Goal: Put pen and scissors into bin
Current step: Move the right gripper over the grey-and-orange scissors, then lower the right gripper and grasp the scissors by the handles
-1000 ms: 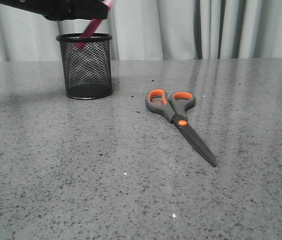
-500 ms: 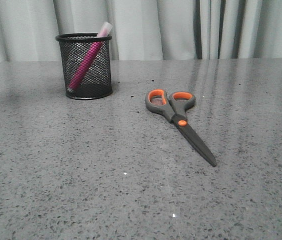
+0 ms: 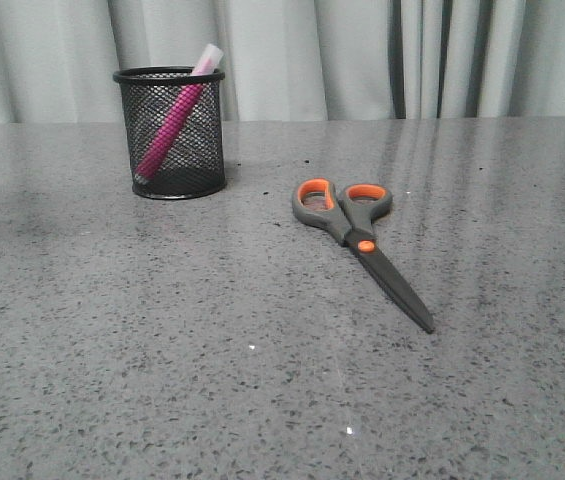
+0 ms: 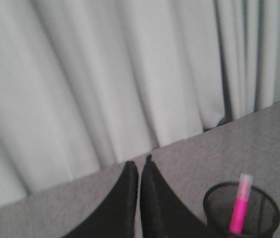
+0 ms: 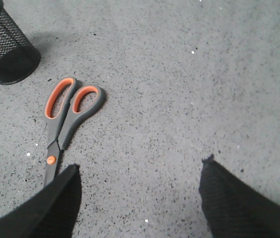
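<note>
- 1 of 2 items looks done: the pen (image 3: 172, 115) stands tilted inside the bin (image 3: 170, 132), its whitish cap poking above the rim.
- The scissors (image 3: 360, 242) are left to do. They lie flat on the table (image 3: 262, 380), closed, well apart from the bin, handles toward it.
- Left gripper (image 4: 139, 168): fingers pressed nearly together, holding nothing, drawn back well to the left of the bin.
- Right gripper (image 5: 140, 171): spread wide and empty, hanging over the table with the scissors just beside 1 finger.
- My judgement: about halfway; grasping the flat scissors comes next.
</note>
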Controlling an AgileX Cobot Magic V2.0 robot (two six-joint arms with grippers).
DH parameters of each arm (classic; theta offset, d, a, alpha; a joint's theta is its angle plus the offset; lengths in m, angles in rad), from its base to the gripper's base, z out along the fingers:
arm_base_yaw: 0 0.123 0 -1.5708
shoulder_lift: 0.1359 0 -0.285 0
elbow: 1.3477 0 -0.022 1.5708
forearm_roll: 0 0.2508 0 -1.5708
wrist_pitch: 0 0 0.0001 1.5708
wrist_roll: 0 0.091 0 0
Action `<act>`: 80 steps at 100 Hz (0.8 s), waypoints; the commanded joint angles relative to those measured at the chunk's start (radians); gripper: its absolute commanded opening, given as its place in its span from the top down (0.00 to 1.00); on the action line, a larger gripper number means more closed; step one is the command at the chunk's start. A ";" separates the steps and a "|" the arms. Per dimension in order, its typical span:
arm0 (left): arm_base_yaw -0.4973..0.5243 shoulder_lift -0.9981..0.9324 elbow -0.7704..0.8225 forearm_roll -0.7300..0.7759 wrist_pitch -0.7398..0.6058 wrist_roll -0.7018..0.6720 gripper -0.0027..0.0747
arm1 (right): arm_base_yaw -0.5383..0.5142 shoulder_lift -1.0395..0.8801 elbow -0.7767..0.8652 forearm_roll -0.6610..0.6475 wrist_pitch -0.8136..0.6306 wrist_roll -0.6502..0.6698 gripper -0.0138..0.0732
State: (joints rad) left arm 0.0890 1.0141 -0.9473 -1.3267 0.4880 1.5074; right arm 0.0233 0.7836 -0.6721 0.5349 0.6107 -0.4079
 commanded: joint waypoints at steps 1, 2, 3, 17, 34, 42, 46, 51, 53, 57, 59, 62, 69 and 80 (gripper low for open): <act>0.039 -0.081 0.089 -0.033 -0.050 -0.072 0.99 | 0.003 0.019 -0.074 0.028 -0.019 -0.049 0.32; 0.042 -0.087 0.099 -0.035 -0.050 -0.078 0.99 | 0.005 0.029 -0.083 0.028 -0.005 -0.054 0.32; 0.045 -0.098 0.117 -0.035 -0.050 -0.080 0.99 | 0.005 0.032 -0.088 0.028 -0.001 -0.055 0.32; 0.062 -0.175 0.253 -0.039 -0.050 -0.082 0.99 | 0.054 0.140 -0.197 0.028 0.107 -0.062 0.32; 0.062 -0.201 0.317 -0.044 -0.050 -0.082 0.99 | 0.166 0.290 -0.325 -0.011 0.194 -0.061 0.32; 0.062 -0.201 0.323 -0.050 -0.050 -0.082 0.99 | 0.235 0.363 -0.384 -0.053 0.217 -0.014 0.32; 0.062 -0.201 0.324 -0.050 -0.050 -0.082 0.99 | 0.274 0.397 -0.421 -0.096 0.225 0.030 0.32; 0.062 -0.201 0.324 -0.052 -0.050 -0.082 0.99 | 0.322 0.436 -0.454 -0.171 0.234 0.109 0.32; 0.062 -0.201 0.324 -0.053 -0.050 -0.082 0.99 | 0.343 0.453 -0.477 -0.213 0.241 0.154 0.32; 0.062 -0.201 0.324 -0.060 -0.050 -0.082 0.99 | 0.387 0.487 -0.505 -0.315 0.256 0.269 0.32; 0.062 -0.201 0.324 -0.060 -0.050 -0.082 0.99 | 0.409 0.504 -0.522 -0.366 0.264 0.321 0.32; 0.062 -0.201 0.324 -0.064 -0.050 -0.082 0.99 | 0.437 0.526 -0.547 -0.423 0.273 0.369 0.32; 0.062 -0.201 0.324 -0.078 -0.050 -0.082 0.99 | 0.500 0.579 -0.592 -0.497 0.289 0.440 0.32; 0.062 -0.201 0.324 -0.095 -0.050 -0.082 0.99 | 0.556 0.659 -0.642 -0.517 0.293 0.510 0.32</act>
State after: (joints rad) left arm 0.1481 0.8215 -0.5937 -1.3670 0.4489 1.4372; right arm 0.5439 1.4149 -1.2467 0.0649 0.9267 0.0255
